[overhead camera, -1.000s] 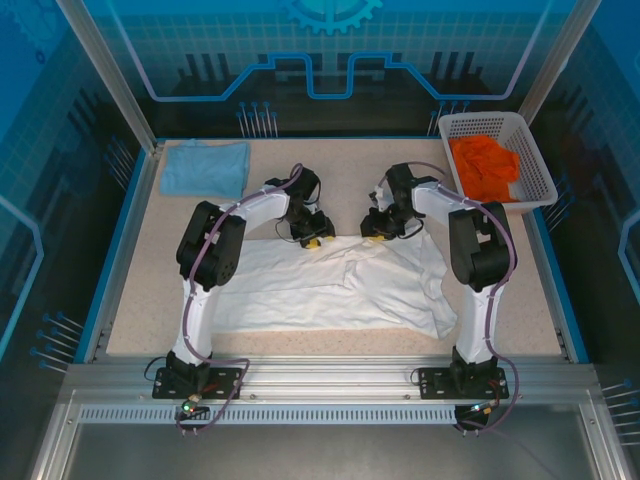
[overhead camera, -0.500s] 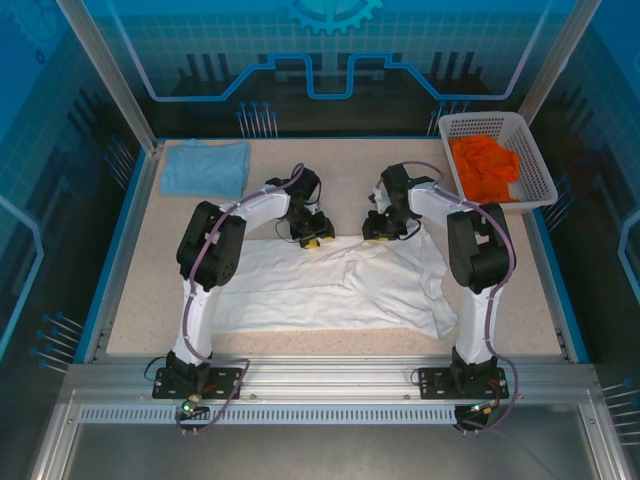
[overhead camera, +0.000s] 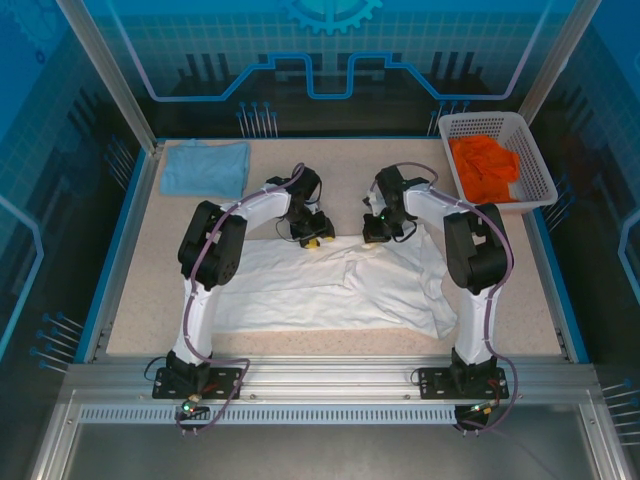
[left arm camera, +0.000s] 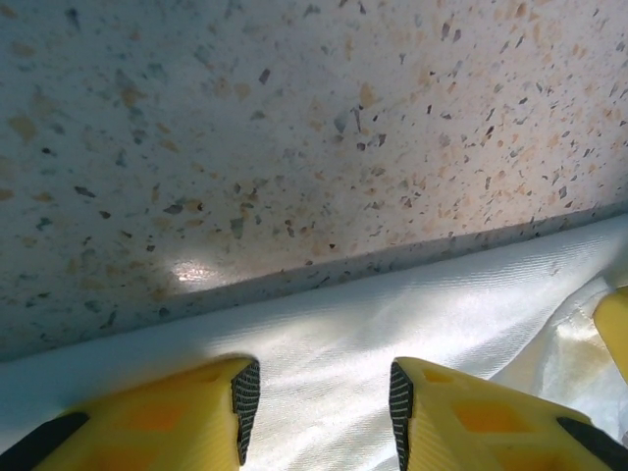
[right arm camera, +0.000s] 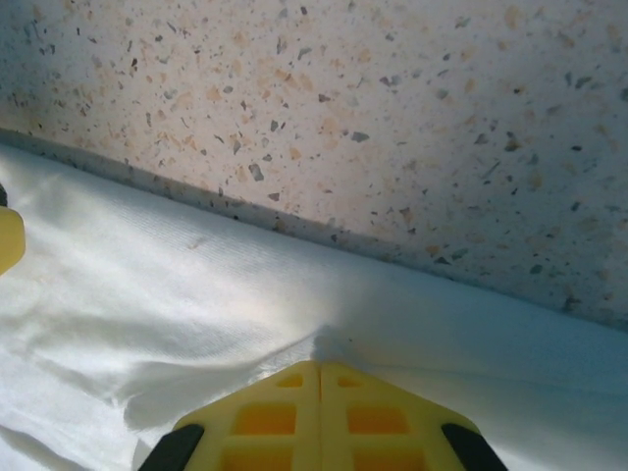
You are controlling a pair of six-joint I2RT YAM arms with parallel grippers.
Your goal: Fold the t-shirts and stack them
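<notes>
On the bench (overhead camera: 330,165) the white t-shirt (overhead camera: 320,290) lies rumpled across the middle, the light blue t-shirt (overhead camera: 205,168) folded at the far left corner. At the white one's far edge the right gripper (right arm camera: 319,378) has its jaws pinched on a ridge of cloth, the left gripper (left arm camera: 319,392) its jaws parted over the hem. A lift now would likely skew the shirt, since the left grips nothing.

We can read no words, numbers, labels or brand names in these views. The nearest thing to a sign is a pale gear emblem (overhead camera: 330,12) on the blue back wall (overhead camera: 200,50), at the top centre of the overhead view.
</notes>
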